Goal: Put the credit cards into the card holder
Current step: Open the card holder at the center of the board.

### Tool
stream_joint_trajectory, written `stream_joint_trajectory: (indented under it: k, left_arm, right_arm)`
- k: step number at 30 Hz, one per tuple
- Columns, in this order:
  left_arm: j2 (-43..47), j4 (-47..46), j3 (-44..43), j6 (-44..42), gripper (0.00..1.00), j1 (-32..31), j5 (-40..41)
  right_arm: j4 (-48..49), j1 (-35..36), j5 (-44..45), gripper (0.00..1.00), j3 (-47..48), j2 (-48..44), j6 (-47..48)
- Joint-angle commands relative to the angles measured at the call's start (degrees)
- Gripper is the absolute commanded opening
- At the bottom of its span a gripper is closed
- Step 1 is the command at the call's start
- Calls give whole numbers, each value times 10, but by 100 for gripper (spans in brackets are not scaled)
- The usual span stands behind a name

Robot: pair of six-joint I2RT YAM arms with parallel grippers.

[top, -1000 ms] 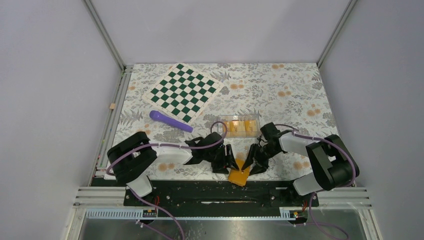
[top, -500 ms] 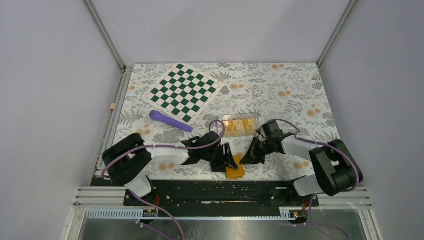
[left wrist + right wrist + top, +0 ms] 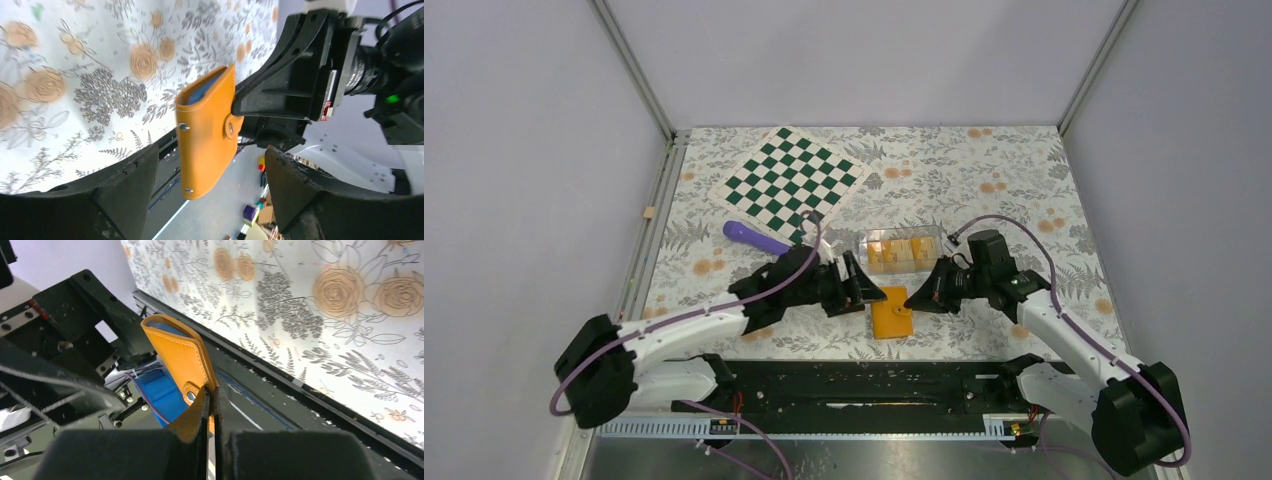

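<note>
Your right end effector (image 3: 210,400) pinches the flat orange stitched card holder (image 3: 891,319) by its edge; your left end effector (image 3: 870,293) is spread wide just beside it.

One card holder (image 3: 891,320); one chessboard (image 3: 791,183); one purple toy microphone; one clear box (image 3: 902,250); left gripper (image 3: 869,291), right gripper (image 3: 913,300), making two.

card holder (image 3: 892,318) sits between left gripper (image 3: 865,291) and right gripper (image 3: 915,300), box (image 3: 902,250) just behind it, chessboard (image 3: 790,184) back-left
</note>
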State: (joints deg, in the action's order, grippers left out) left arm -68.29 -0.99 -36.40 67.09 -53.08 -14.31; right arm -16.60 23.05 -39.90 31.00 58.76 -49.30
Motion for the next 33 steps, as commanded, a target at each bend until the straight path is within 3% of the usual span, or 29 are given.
stream_joint_trajectory:
  k: [1, 10, 15, 23, 25, 28, 30, 33]
  left_arm:
    - [81, -32, 31, -21, 78, 43, -18]
    - [128, -107, 38, -37, 77, 73, -124]
    - [120, -200, 48, -12, 68, 73, -166]
    - [96, -204, 28, -18, 56, 68, -182]
    - [88, -206, 25, -19, 48, 67, -182]
    - [83, -204, 25, -19, 22, 65, -173]
    - [88, -184, 22, -23, 6, 65, -155]
    - [101, -113, 3, -52, 0, 64, -120]
  right_arm:
    - [-9, 5, -6, 0, 52, -28, -40]
    - [10, 5, -36, 0, 130, -28, -92]
    - [14, 5, -43, 0, 151, -20, -106]
    - [42, 5, -57, 0, 156, -13, -132]
    - [43, 6, -57, 0, 157, -13, -131]
    - [24, 5, -54, 0, 165, -13, -115]
    - [-28, 5, -35, 9, 183, -13, -79]
    - [-143, 5, 16, 43, 230, -12, 16]
